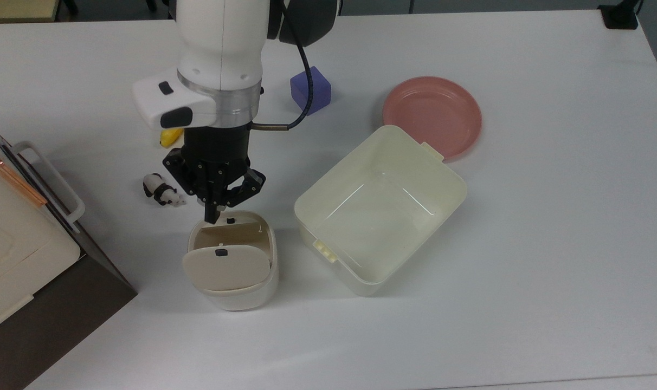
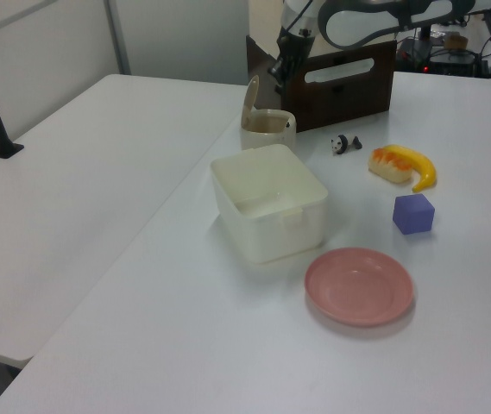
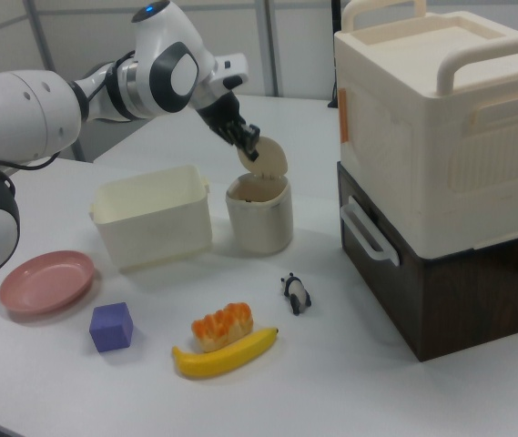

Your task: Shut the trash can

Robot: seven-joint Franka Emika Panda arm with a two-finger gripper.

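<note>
Gripper: my gripper hangs over the bin's back rim, by the small dark button; the fingers are shut, and I see nothing held between them. In the right view it sits just beside the raised lid's top edge; whether it touches I cannot tell.

Bin: the bin stands open on the worktop, near the edge that runs along the top view's bottom, toward the top view's left.

Lid: the lid is swung up on its hinge, standing nearly upright over the side away from my gripper, with a dark catch on its inner face.

Tub: a larger lidless cream tub sits just beside the bin, on the top view's right, apart from it.

Plate: a pink plate lies behind the tub, its rim tucked against the tub's far corner.

Block: a purple block rests toward the worktop's far edge in the top view, partly behind my arm's cable.

Panda: a small panda figure lies on the top view's left of my gripper.

Fruit: a banana and an orange-topped piece lie together near the right view's front edge.

Worktop: a plain white worktop.

Crates: a cream crate with handles is stacked on a dark brown one at the worktop's corner, on the top view's left.

Room: a second white table stands alongside in the left view, with grey partitions behind.
</note>
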